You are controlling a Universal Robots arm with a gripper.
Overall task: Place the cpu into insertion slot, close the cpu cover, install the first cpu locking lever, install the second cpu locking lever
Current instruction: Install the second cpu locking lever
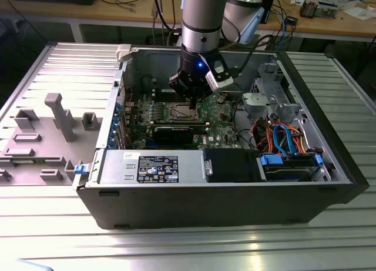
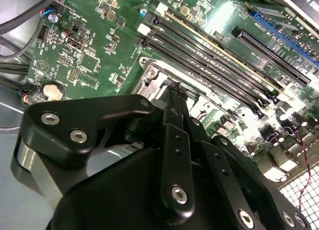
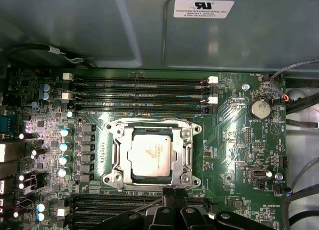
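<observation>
In the first wrist view the cpu, a square chip with a silvery top, sits in the insertion slot on the green board. The cpu cover, a silver frame, lies flat around the chip. My gripper is shut, its black fingertips pressed together at the edge of the slot with nothing visible between them. The second wrist view has the fingers converging on a corner of the slot. From the exterior view, my gripper hangs inside the open computer case just above the slot.
Long black memory slots run on both sides of the socket. A black graphics card, a power supply and a drive cage with coloured cables crowd the case. A grey fixture stands at the exterior view's left.
</observation>
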